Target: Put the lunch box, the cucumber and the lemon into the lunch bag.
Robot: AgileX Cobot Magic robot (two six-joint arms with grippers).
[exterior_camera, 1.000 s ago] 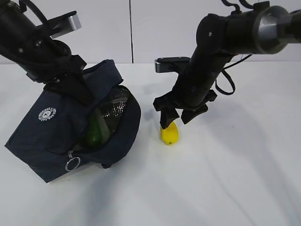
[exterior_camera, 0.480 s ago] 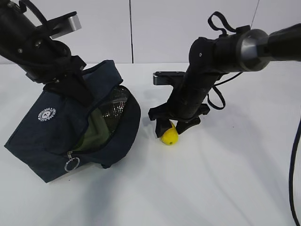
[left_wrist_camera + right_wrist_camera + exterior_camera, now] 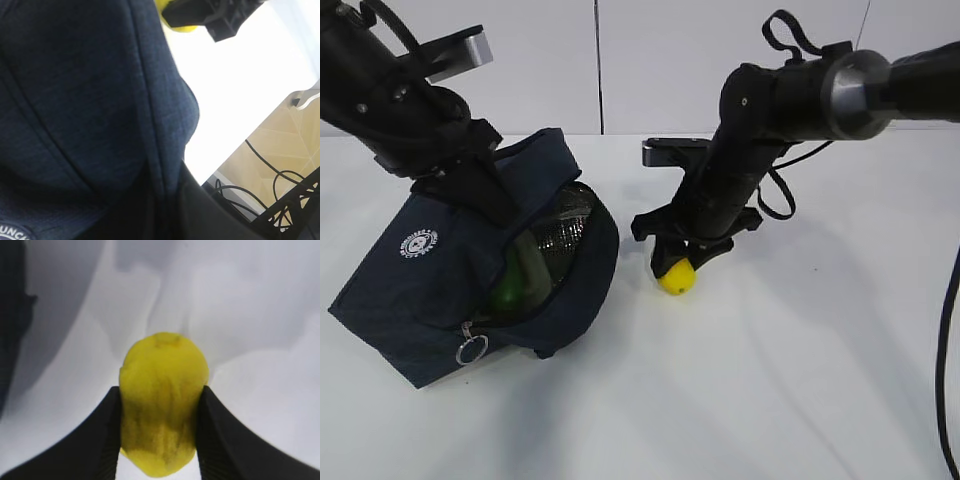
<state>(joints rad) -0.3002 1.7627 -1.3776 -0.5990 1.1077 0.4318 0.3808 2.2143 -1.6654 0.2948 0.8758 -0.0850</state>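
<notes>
The dark navy lunch bag [image 3: 430, 290] stands tilted on the left with its mouth open toward the right. My left gripper [image 3: 485, 195] is shut on its upper fabric edge [image 3: 150, 125]. Inside the mouth show the green cucumber [image 3: 510, 290] and a clear, shiny face of the lunch box [image 3: 562, 232]. The yellow lemon [image 3: 677, 277] rests on the white table right of the bag. My right gripper [image 3: 680, 262] is down over it. In the right wrist view both black fingers [image 3: 107, 435] press against the sides of the lemon [image 3: 162, 385].
A metal ring pull [image 3: 473, 348] hangs at the bag's lower front, and a round white logo [image 3: 419, 243] marks its side. Bare white table [image 3: 770, 380] lies to the front and right. Past the table edge are cables [image 3: 280, 175].
The right gripper has come down around the lemon and its fingers have closed in on its sides. The lemon has shifted slightly. The left gripper and the bag have stayed put.
</notes>
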